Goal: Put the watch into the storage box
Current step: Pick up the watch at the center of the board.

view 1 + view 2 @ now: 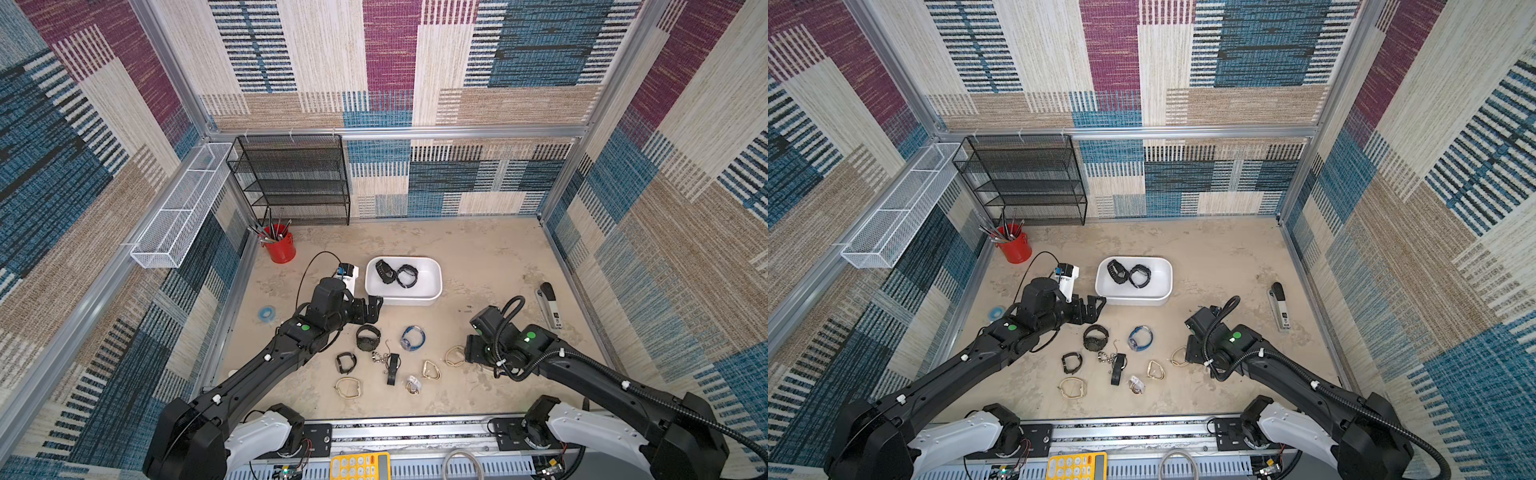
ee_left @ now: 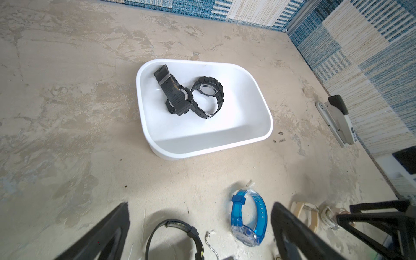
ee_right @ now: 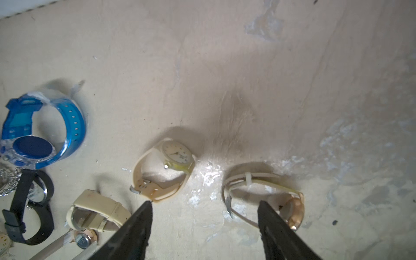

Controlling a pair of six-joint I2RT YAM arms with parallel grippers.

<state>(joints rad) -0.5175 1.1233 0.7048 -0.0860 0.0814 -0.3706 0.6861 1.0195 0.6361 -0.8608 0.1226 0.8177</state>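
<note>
Hovering low over the table, the right gripper has its fingers spread with nothing between them yet. One tip sits right by the cream-strapped watch with the rose-gold case, so I'd guess that's the pick. It lies around 5 o'clock from the storage box, well apart. The left gripper hangs wide and empty at the box's 7 o'clock corner, probably just parked out of the way. The box is smooth glossy white plastic with rounded corners, and two chunky black rubbery watches are already inside. Thin looped strap on this one, so it could slip.
</note>
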